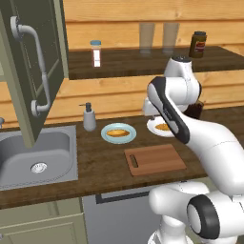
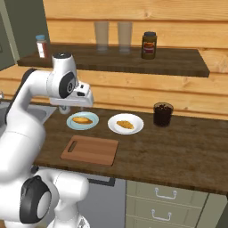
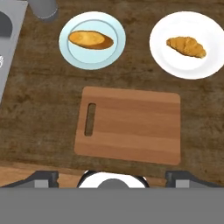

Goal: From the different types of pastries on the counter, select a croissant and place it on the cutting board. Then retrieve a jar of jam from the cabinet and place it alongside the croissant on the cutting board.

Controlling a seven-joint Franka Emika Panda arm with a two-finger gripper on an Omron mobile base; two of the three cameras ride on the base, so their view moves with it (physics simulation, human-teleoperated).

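From my station I start with the long dark brown wood-grain counter (image 2: 178,151), with its grey steel sink (image 1: 33,157) at the far left. On it the flat reddish-brown wooden cutting board (image 3: 131,127) lies bare, its dark slot handle towards the sink. So I judge the task barely begun: the croissant is not yet picked, and the jam has not been fetched.

Behind the board sit two plates, side by side. The light blue round plate (image 3: 72,52) carries the longer oval golden pastry (image 3: 90,40). The white round plate (image 3: 175,63) to its right carries the small golden-orange crescent croissant (image 3: 186,46), which is the one I want.

On the dark shelf above I see a taller brown jar with a red label (image 2: 149,45), which is not the jam. I cannot make out the squat red jar of jam anywhere, so that fetch is all left to do. A dark cup (image 2: 163,114) stands on the counter right of the white plate.

The two-finger gripper (image 3: 112,175) hangs high over the near edge of the board, pointing down. Its dark tips stand wide apart at the bottom of the hand view, with nothing between them. The croissant lies well ahead of the pincer and off to its right, beyond the board's far right corner.
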